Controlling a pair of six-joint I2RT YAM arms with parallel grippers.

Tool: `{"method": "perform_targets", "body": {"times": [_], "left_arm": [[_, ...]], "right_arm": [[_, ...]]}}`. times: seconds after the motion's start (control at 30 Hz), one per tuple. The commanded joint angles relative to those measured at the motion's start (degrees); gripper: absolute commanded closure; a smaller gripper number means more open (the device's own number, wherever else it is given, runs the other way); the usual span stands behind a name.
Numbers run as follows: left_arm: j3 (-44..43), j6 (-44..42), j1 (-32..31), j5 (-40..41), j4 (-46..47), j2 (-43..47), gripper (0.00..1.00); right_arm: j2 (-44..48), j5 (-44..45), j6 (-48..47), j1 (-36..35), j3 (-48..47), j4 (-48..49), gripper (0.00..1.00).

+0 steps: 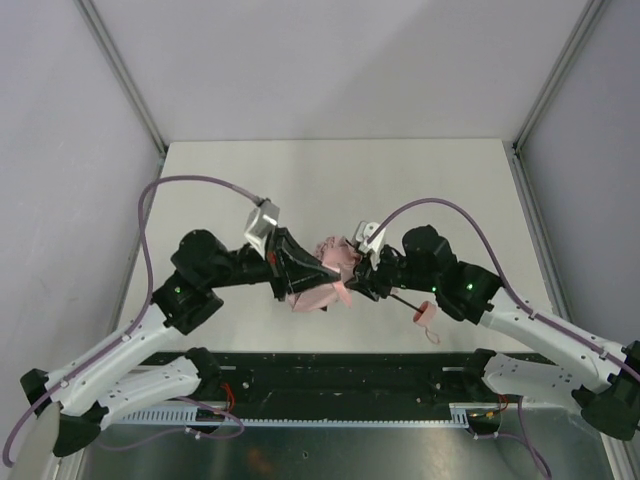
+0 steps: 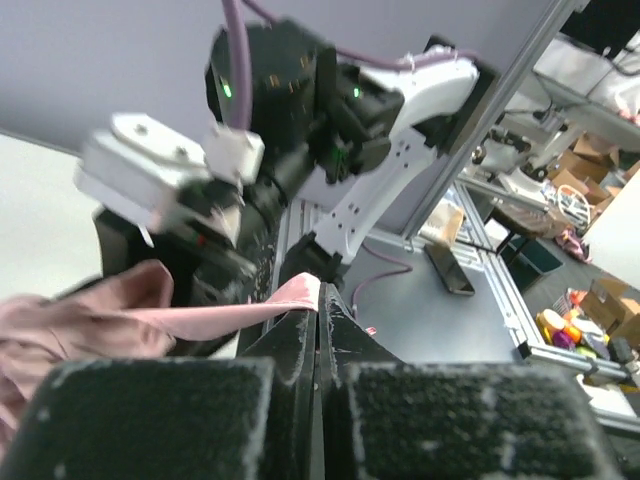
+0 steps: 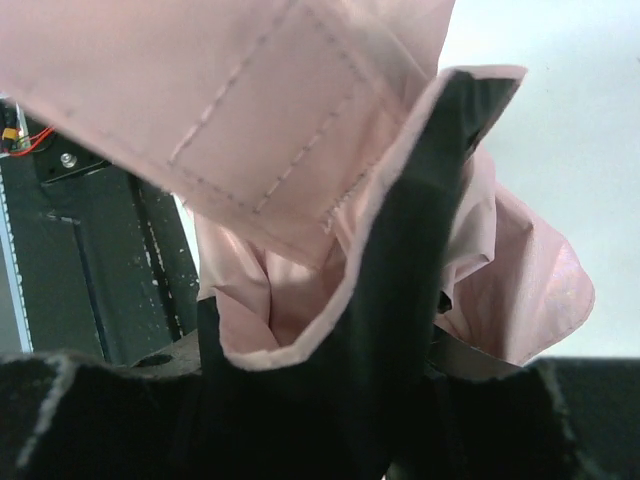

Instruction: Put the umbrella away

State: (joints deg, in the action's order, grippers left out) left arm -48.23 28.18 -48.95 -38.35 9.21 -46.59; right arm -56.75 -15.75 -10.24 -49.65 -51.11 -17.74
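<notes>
Pale pink umbrella (image 1: pixel 316 292) with stitched strap (image 3: pixel 268 135)

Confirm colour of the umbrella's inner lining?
The umbrella lining is black, with pale pink outer fabric; it shows best in the right wrist view.

The top camera looks down on the whole table (image 1: pixel 400 180) from high behind. The left wrist camera faces the right arm (image 2: pixel 390 170) past its own fingers (image 2: pixel 160 420); the right wrist camera sits very close to the umbrella (image 3: pixel 300 120), which all views share.
</notes>
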Motion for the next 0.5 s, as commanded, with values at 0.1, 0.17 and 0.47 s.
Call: {"method": "perform_targets", "body": {"times": [0.1,0.17,0.47], "left_arm": [[-11.16,9.81,6.6,-8.46,4.51,-5.73,1.0],[-13.29,11.57,8.02,-10.05,4.94,-8.11,1.0],[-16.44,21.44,13.82,-12.82,7.89,-14.25,1.0]], "right_arm": [[0.08,2.06,-2.05,-2.82,-0.66,1.66,1.0],[-0.11,0.5,-2.17,-3.17,-0.66,1.15,1.0],[0.6,-4.77,-3.33,-4.22,-0.65,-0.91,1.0]]}}
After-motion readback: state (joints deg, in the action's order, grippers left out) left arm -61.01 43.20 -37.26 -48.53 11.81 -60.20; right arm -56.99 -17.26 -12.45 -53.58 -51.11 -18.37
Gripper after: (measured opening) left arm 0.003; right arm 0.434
